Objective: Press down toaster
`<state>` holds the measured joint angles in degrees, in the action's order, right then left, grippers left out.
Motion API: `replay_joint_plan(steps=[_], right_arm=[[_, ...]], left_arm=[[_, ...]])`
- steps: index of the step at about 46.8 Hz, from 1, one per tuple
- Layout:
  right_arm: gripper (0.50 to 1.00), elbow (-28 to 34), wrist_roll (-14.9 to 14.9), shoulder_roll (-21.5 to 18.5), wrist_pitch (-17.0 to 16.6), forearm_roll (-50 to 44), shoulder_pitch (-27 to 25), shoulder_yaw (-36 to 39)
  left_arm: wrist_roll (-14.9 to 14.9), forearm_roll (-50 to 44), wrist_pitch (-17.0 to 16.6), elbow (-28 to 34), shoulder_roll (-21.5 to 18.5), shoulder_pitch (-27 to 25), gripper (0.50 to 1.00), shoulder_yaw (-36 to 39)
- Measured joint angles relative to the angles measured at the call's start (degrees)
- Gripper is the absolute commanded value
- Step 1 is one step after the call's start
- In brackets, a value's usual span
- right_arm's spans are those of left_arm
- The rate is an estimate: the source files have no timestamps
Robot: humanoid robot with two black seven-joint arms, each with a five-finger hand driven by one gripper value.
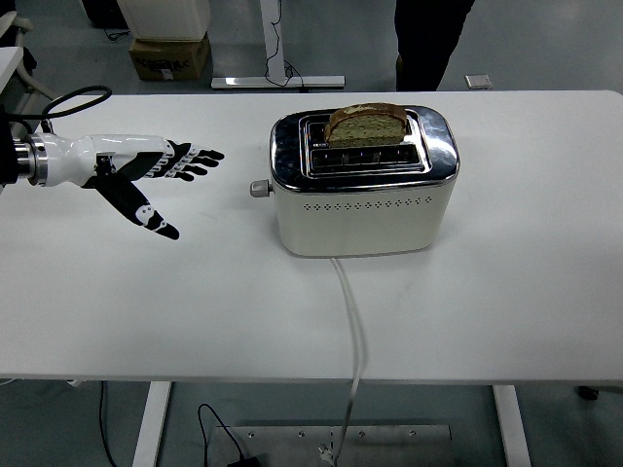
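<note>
Toaster: cream and chrome toaster [362, 190] is sitting a little beyond the middle of the white table [146, 302], one long side facing me.
Lever: I am seeing the small grey lever knob [258, 189] sticking out of the toaster's left end, nothing touching it.
Bread: a slice of brown bread [365, 125] is standing upright in the far slot, its top half showing above the chrome.
Cord: a white cord [350, 321] is running from the foot of the toaster's near side toward me and dropping over the table's near edge.
Left hand: my left hand [146, 175] is hovering over the table's left part, well apart from the lever and pointing toward it.
Fingers: I am reading them as spread wide and straight, thumb [146, 212] angling toward me, holding nothing.
Right hand: I am not seeing it anywhere in view.
Background: a person's dark legs [428, 39] are showing beyond the far edge, and a cardboard box [167, 55] is sitting on the floor at upper left.
</note>
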<state>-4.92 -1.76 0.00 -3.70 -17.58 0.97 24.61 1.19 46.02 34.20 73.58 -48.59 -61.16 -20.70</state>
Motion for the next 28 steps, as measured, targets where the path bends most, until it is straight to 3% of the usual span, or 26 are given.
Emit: replay_joint_plan(steps=[10,28], right_arm=[[0.998,0.05,0.00,0.00,0.00,0.00,-0.06,0.00],[0.998,0.09,0.00,0.00,0.19,0.00,-0.09,0.00]], left_arm=[[-0.36,1.73,-0.10,-1.21,2.50,-0.08,1.000,0.10],[-0.36,2.69,-0.10,-1.97,2.62,-0.02,1.000,1.48]])
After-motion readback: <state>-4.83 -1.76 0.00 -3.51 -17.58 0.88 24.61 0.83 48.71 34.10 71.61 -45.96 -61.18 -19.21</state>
